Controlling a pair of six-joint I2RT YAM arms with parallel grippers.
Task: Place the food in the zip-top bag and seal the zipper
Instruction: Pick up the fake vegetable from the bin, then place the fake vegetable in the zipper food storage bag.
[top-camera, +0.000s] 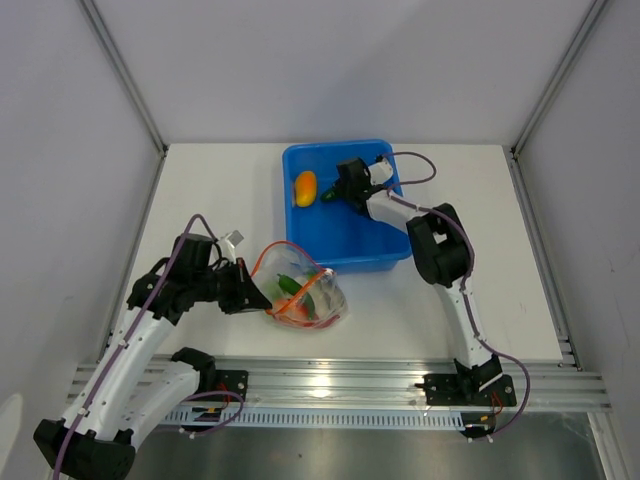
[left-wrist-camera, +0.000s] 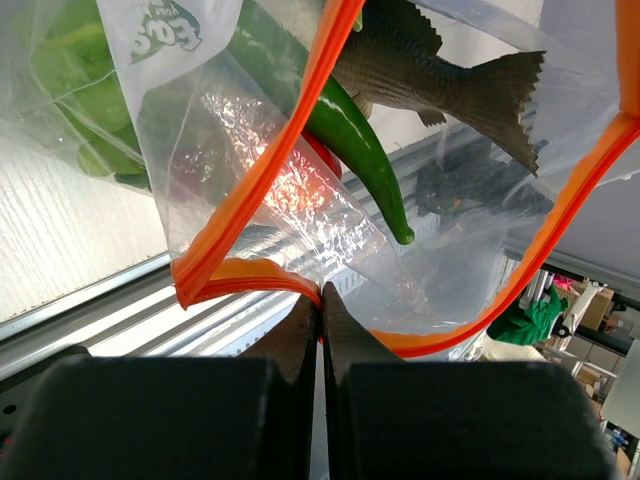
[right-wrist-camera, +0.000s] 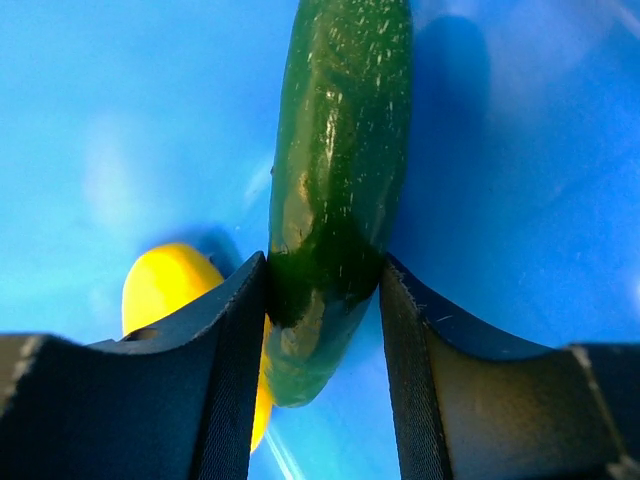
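Observation:
The clear zip-top bag (top-camera: 312, 292) lies on the table in front of the blue tub, its mouth held open. My left gripper (top-camera: 262, 298) is shut on the orange zipper (left-wrist-camera: 250, 190) at the bag's rim, with the left gripper (left-wrist-camera: 321, 300) jaws pinched together on the strip. Inside the bag I see a grey fish (left-wrist-camera: 420, 70), a green chili (left-wrist-camera: 360, 140) and other green food. My right gripper (top-camera: 332, 195) reaches down into the tub. In the right wrist view the right gripper (right-wrist-camera: 325, 275) has both fingers pressed against a dark green cucumber (right-wrist-camera: 340, 150). An orange-yellow mango (top-camera: 305, 187) lies beside it.
The blue tub (top-camera: 345, 240) stands at the table's middle back, its near rim close to the bag. White enclosure walls surround the table on three sides. A metal rail runs along the near edge by the arm bases.

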